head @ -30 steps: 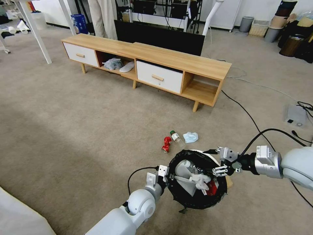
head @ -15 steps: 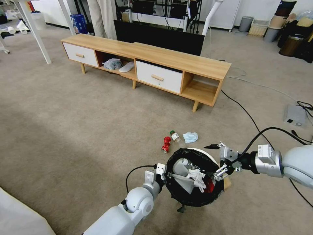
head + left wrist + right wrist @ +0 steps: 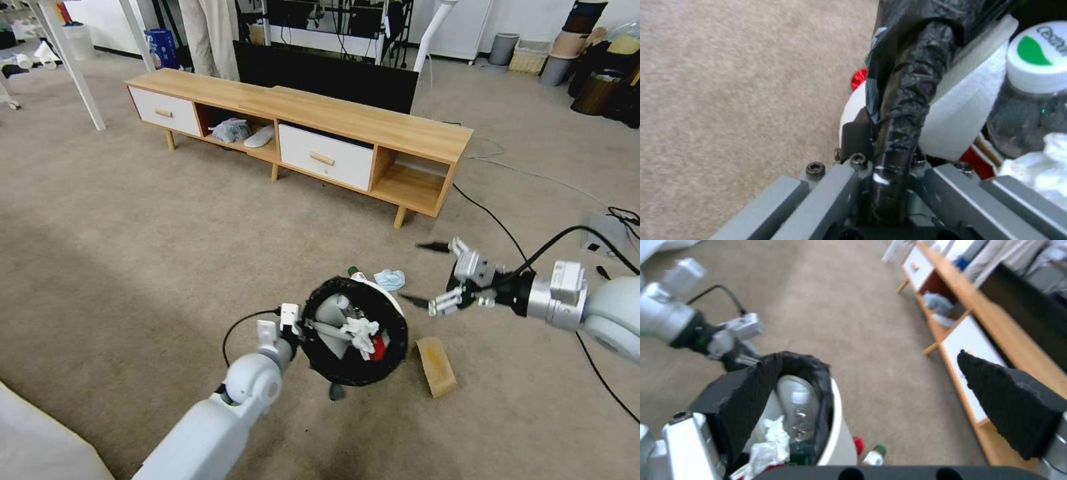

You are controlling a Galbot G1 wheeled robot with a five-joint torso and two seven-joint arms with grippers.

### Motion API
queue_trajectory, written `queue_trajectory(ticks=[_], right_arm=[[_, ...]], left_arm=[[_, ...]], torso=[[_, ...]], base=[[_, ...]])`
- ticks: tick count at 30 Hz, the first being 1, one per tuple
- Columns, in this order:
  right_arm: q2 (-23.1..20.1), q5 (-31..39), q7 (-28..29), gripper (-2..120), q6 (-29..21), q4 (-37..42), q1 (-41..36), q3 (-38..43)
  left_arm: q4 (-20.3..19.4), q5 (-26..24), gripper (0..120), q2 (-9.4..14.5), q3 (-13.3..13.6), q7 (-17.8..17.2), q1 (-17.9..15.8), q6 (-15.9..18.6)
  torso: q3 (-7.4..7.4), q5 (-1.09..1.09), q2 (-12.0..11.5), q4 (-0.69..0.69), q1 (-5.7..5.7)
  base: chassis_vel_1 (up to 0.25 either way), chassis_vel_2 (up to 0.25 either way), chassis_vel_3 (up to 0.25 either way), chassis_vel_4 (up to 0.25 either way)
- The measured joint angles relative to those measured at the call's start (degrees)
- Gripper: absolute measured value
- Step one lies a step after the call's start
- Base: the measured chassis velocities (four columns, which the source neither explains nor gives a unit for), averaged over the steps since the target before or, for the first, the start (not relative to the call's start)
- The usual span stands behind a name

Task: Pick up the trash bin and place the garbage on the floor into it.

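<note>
Trash bin [image 3: 353,330] held off the floor [image 3: 133,253], mouth tilted toward the camera, left gripper [image 3: 298,328] jaws clamped on its bagged rim, right gripper [image 3: 437,277] jaws apart beside it, brown paper bag [image 3: 436,365] flat on carpet, left wrist view reveals white-capped bottle [image 3: 1031,83] inside.

I count one trash bin [image 3: 390,303]; inside it, one clear bottle [image 3: 331,311], one white tissue [image 3: 361,331] and something red. On the floor [image 3: 167,253] I see one more bottle [image 3: 354,273], one face mask [image 3: 389,279], one red can [image 3: 857,444] and one brown paper bag [image 3: 436,365].
</note>
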Motion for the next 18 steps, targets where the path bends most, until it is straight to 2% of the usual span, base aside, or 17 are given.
queue_trajectory(ticks=[1,3,4,5,7,8,13,18], right_arm=[[0.0,0.0,0.0,100,0.0,0.0,0.0,0.0],[2.6,-0.1,1.3,100,0.3,-0.8,0.5,0.2],[2.6,-0.1,1.3,100,0.3,-0.8,0.5,0.2],[4.1,-0.1,1.9,100,0.3,-1.3,0.6,0.6],[4.7,-0.1,2.0,100,0.3,-1.6,0.7,0.7],[6.3,-0.1,2.4,100,0.3,-2.3,0.9,1.2],[9.8,-0.4,3.2,100,0.1,-4.2,0.2,2.1],[12.1,-2.5,4.1,100,0.1,-6.3,-1.7,1.9]], left_arm=[[0.0,0.0,0,0.0,0.0,0.0,0.0,0.0],[-2.2,-1.0,0,0.8,-2.9,-0.2,0.8,0.9],[-2.2,-1.0,0,0.8,-2.9,-0.2,0.8,0.9],[-3.2,-1.3,0,1.5,-4.3,-0.3,1.3,1.2],[-3.5,-1.3,0,1.7,-4.8,-0.3,1.5,1.3],[-4.2,-1.4,0,2.4,-6.0,-0.4,2.0,1.5],[-5.6,-1.2,0,3.7,-7.9,-0.4,3.5,1.6],[-6.1,-1.2,0,3.9,-8.4,-0.6,3.9,1.6]], torso=[[0.00,0.00,0.0,0.00,0.00],[0.00,0.00,0.0,-0.01,0.00],[0.00,0.00,0.0,-0.01,0.00],[-0.01,0.00,0.0,0.00,0.00],[-0.01,0.00,0.0,-0.01,0.00],[-0.01,0.00,0.0,0.00,0.00],[-0.01,0.00,0.0,0.00,0.00],[0.00,0.00,0.0,-0.01,0.00]], base=[[0.000,0.000,0.000,0.000],[0.000,0.000,0.000,0.000],[0.000,0.000,0.000,0.000],[0.000,0.000,0.000,0.000],[0.000,0.000,0.000,0.000],[0.000,0.000,0.000,0.000],[0.000,0.000,0.000,0.000],[0.000,0.000,0.000,0.000]])
